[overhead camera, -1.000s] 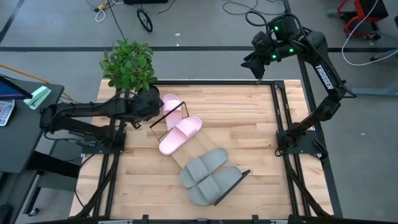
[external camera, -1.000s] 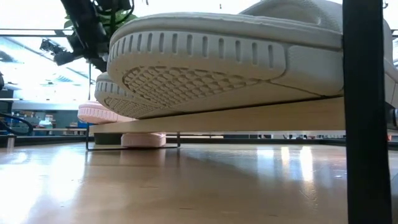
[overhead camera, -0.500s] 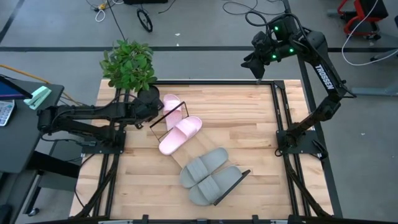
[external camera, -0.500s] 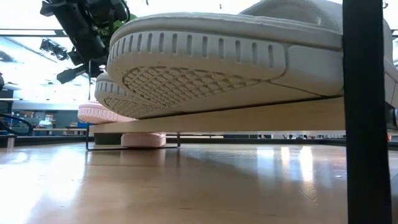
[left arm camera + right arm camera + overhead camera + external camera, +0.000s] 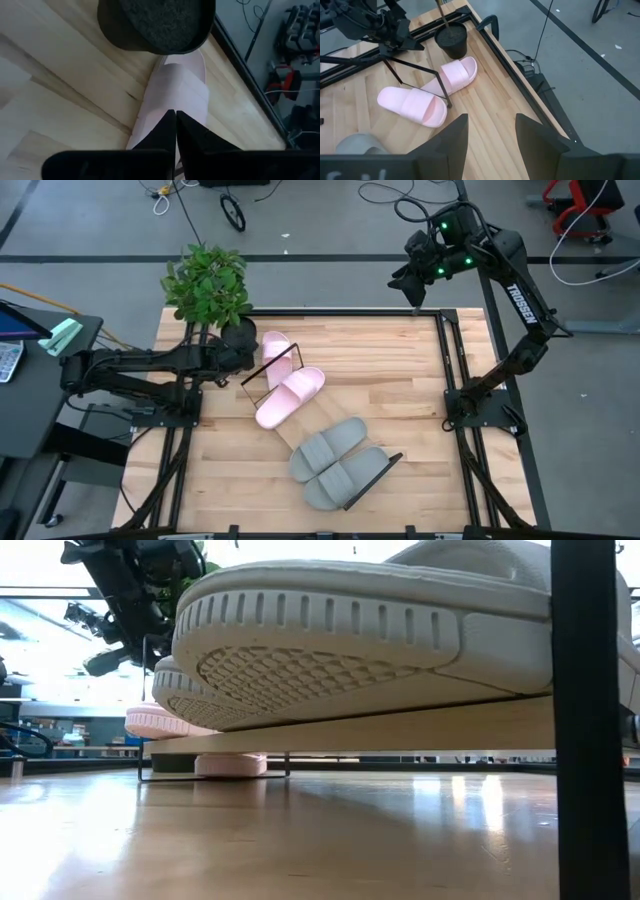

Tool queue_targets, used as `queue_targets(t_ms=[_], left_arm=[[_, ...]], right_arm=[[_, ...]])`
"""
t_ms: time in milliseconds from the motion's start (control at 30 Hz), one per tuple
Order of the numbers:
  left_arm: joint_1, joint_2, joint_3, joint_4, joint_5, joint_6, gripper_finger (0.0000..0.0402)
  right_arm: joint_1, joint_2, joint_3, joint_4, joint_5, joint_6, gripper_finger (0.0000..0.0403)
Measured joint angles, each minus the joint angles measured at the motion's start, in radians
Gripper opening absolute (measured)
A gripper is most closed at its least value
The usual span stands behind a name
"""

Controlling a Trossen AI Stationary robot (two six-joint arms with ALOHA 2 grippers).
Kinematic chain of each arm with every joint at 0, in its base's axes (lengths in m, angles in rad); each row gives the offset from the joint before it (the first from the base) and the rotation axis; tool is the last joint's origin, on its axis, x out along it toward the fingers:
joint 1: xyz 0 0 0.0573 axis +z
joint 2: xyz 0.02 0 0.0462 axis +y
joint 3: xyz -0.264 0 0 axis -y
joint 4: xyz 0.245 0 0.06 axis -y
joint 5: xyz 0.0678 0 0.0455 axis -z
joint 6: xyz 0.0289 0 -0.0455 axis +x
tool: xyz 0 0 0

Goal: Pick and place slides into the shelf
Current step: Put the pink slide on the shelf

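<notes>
From above, the shelf is lying diagonally across the middle of the worktop, with two grey slides sitting side by side at its near end beside the dark wire frame, one pale pink slide resting on it further along, and a second pale pink slide lying by the far wire frame, next to a potted plant. The left end effector is reaching in low from the left edge, hovering just beside that far pink slide and the plant pot. Its own wrist view is giving what the overhead cannot: the two dark fingers are pressed together, clenched on nothing, pointing down over the ribbed strap of the pink slide, with the dark pot just beyond. The right end effector is waiting high over the far right corner, well apart from the slides; its wrist view is showing its fingers standing apart and empty, looking down on both pink slides and the wire frame. The low view is being filled by the grey slide's ribbed sole sitting on the shelf board, with the pink slides small behind it.
</notes>
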Motion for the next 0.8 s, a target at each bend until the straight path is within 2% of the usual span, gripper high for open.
queue_targets(t_ms=[233, 467, 567, 800], left_arm=[[0.000, 0.000, 0.000, 0.001, -0.002, 0.290, 0.0004], [0.001, 0.010, 0.000, 0.013, 0.022, 0.327, 0.0026], [0.024, 0.028, 0.000, 0.014, 0.051, 0.297, 0.0037], [0.071, 0.050, 0.000, 0.102, 0.059, 0.305, 0.0058]], right_arm=[[0.000, 0.000, 0.000, 0.000, 0.000, 0.000, 0.0169], [0.000, 0.000, 0.000, 0.001, 0.000, 0.000, 0.0169], [0.000, 0.000, 0.000, 0.001, 0.000, 0.000, 0.0169], [0.000, 0.000, 0.000, 0.001, 0.001, -0.001, 0.0169]])
